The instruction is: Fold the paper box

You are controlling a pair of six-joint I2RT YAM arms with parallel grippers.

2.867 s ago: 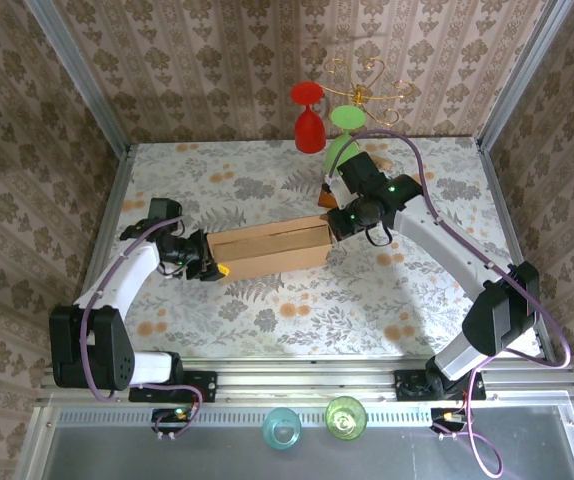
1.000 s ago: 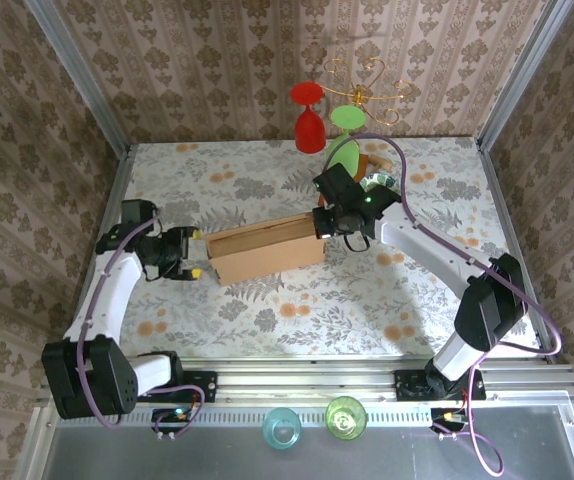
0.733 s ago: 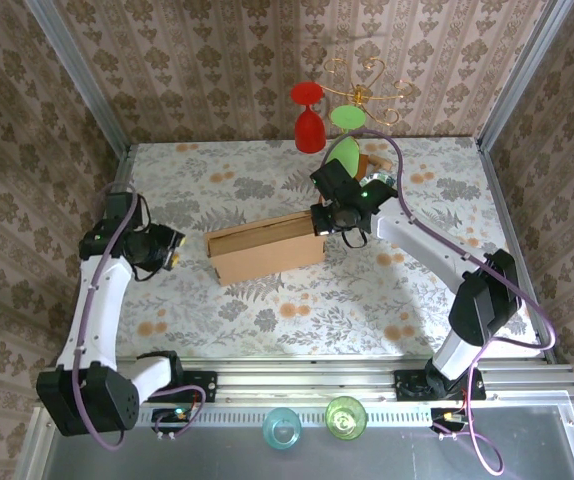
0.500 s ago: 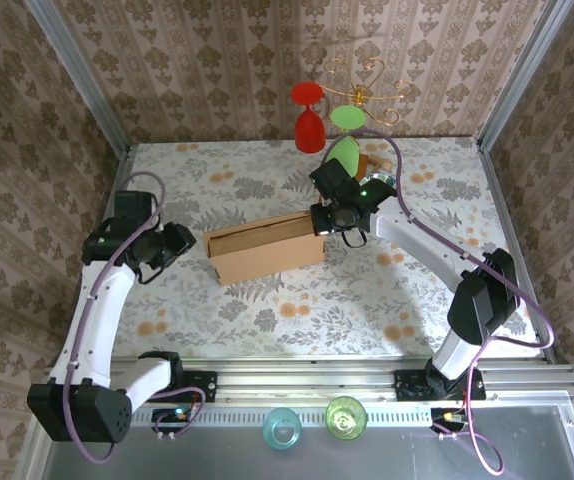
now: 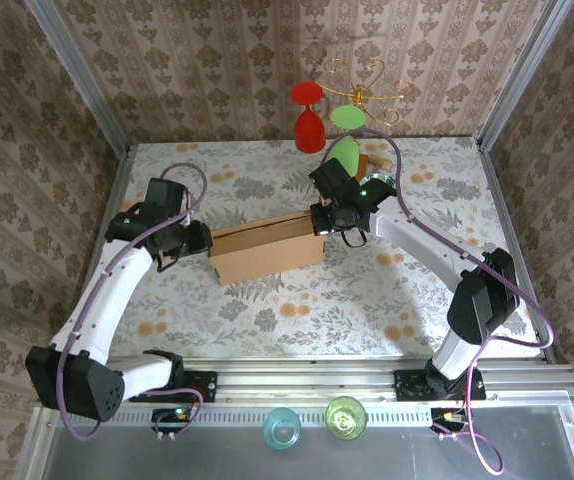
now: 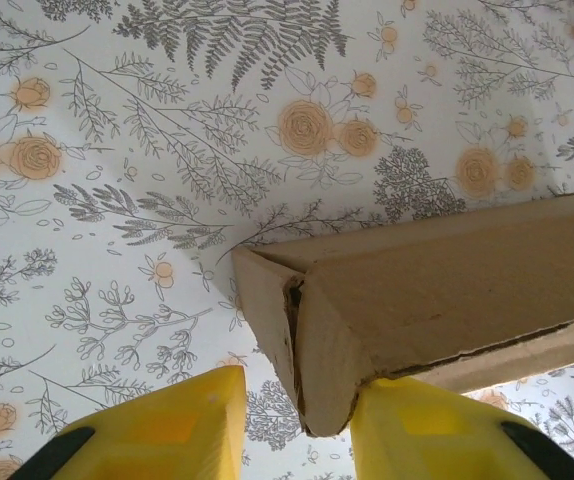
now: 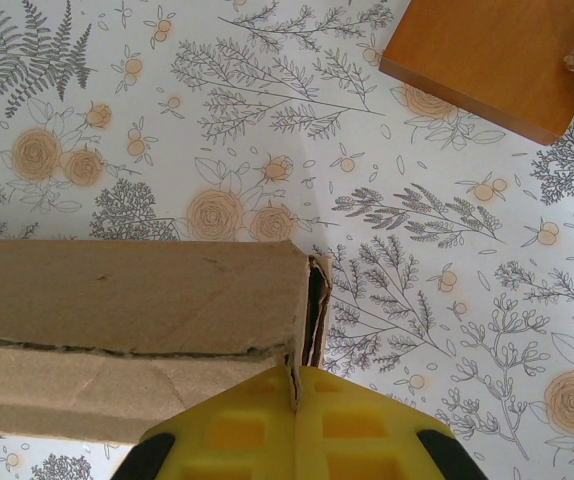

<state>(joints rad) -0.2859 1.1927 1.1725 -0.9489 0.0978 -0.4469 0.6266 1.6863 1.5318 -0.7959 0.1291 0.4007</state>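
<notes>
robot lab cell, aluminium frame posts, wallpaper panels, floral table cover, mounting rail

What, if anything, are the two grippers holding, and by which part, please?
The right gripper pinches the box by its right end wall; the left gripper straddles its left corner, grip unclear.

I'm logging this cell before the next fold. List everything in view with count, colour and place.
paper box: one, brown, table centre
red glass: one, red, hanging from the stand at the back
green glass: one, green, hanging beside the red one
stand: one, gold wire, back centre
wooden base: one, reddish brown, beyond the box's right end
teal cup: one, teal, near ledge
green cup: one, green, beside the teal cup
table: one, floral cloth
left gripper: yellow fingers, open astride the box's left corner
right gripper: yellow fingers, shut on the box's right end
</notes>
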